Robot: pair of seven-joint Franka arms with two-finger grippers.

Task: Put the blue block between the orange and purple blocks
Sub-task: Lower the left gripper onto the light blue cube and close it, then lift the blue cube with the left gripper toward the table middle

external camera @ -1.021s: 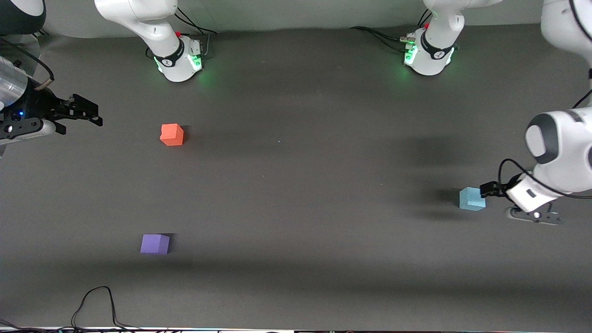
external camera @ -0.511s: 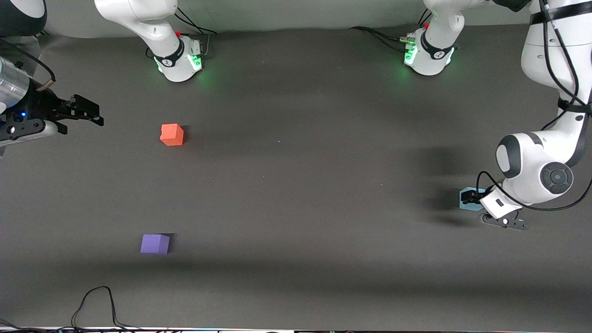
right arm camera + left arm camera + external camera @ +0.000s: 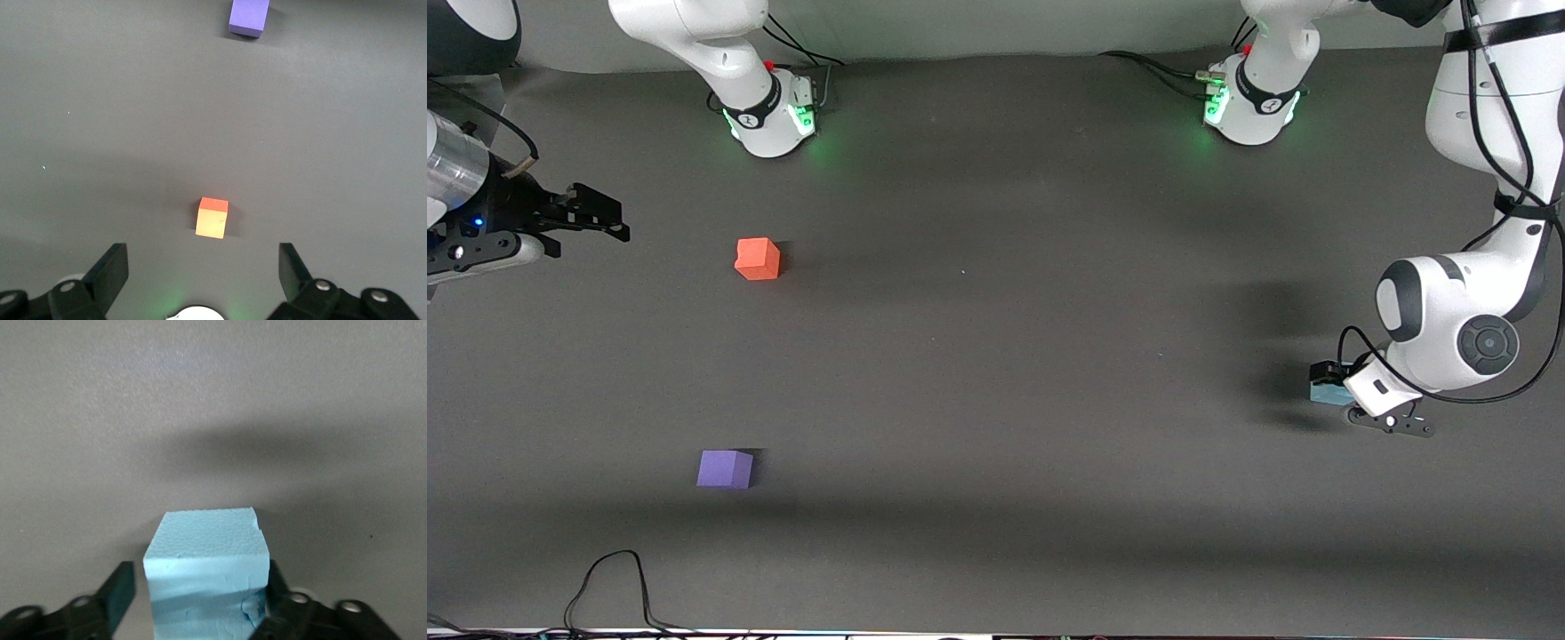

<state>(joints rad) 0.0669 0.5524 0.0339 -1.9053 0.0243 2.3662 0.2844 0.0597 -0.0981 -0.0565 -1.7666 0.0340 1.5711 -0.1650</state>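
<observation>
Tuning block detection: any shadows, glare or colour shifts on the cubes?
Front view: the left arm hides most of the sky-blue foam cube, shadow beside it; no glare. Left wrist view: the table is shadowed above that cube. Right wrist view: the orange-red foam cube looks washed yellow; the violet foam cube is cropped.

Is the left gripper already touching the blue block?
Cannot tell. In the left wrist view the blue block sits between the open fingers of the left gripper: a gap on one side, the other finger at its edge.

A robotics lab: 2 white arm bases [image 3: 769, 111] bolted on a dark grey table [image 3: 996, 356], cables [image 3: 614, 582] trailing.
</observation>
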